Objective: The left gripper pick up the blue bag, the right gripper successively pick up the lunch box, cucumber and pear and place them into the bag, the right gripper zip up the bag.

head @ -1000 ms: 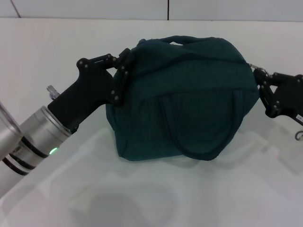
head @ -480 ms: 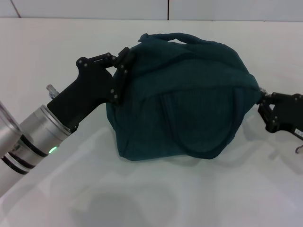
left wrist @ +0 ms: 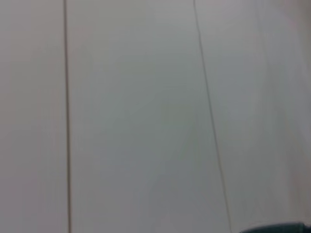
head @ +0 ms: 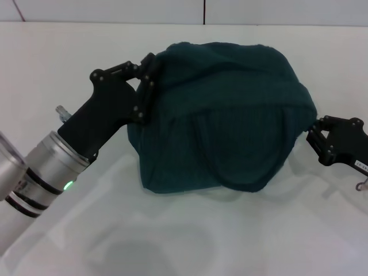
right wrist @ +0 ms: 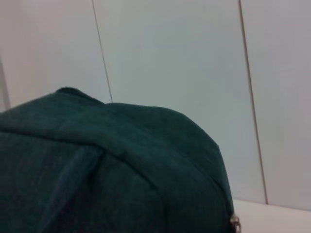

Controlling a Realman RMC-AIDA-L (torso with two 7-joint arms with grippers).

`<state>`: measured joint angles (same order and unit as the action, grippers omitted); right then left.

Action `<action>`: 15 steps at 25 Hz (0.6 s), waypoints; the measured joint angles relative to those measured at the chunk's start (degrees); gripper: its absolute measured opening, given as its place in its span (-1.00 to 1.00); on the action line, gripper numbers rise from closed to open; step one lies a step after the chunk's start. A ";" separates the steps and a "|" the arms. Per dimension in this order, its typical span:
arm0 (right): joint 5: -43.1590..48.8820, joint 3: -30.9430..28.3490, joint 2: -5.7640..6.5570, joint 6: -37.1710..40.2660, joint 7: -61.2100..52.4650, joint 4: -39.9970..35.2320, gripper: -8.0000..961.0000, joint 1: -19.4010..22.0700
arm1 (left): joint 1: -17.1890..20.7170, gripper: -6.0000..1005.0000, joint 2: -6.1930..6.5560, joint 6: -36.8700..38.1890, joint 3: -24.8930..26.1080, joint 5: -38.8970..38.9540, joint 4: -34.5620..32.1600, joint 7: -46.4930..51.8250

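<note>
Now, by parts;
Blue bag [head: 224, 115]: sits bulging on the white table [head: 172, 241], mid-scene; one loop handle [head: 241, 167] hangs down its front face; the top looks closed over, with no contents showing; in the right wrist view the bag [right wrist: 112, 165] fills the lower frame, with a small silver zipper part [right wrist: 235, 224] at its end.
Left gripper [head: 148, 75]: reaches in from the left on a silver wrist [head: 40, 172] with a green light; its fingers are pinched onto the fabric at the bag's upper left corner.
Right gripper [head: 313, 135]: at the bag's right end, low near the table, fingertips right at the fabric; they are almost closed; whether they are starting to open, I cannot tell.
Left wrist view: pale wall panels; a sliver of the bag [left wrist: 277, 228] at the edge.
</note>
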<state>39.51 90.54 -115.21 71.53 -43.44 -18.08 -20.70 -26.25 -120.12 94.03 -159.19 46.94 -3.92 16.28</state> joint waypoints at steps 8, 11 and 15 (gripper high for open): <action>-0.25 -2.64 -0.10 3.22 -0.28 0.26 -0.64 1.63 | 1.36 -0.56 -0.21 -0.11 -0.04 1.73 -3.11 -2.27; -0.29 -5.25 -0.04 7.97 -0.29 0.85 -0.50 2.65 | 1.47 -0.38 0.04 0.15 -0.10 1.60 -3.82 -0.51; -0.31 -10.12 0.19 17.02 -0.22 2.83 -0.24 3.28 | 1.17 -0.16 0.50 3.48 -0.27 0.93 -3.43 6.12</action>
<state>39.20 80.42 -115.02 88.55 -43.66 -15.25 -17.42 -25.08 -119.62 97.50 -159.46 47.87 -7.35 22.41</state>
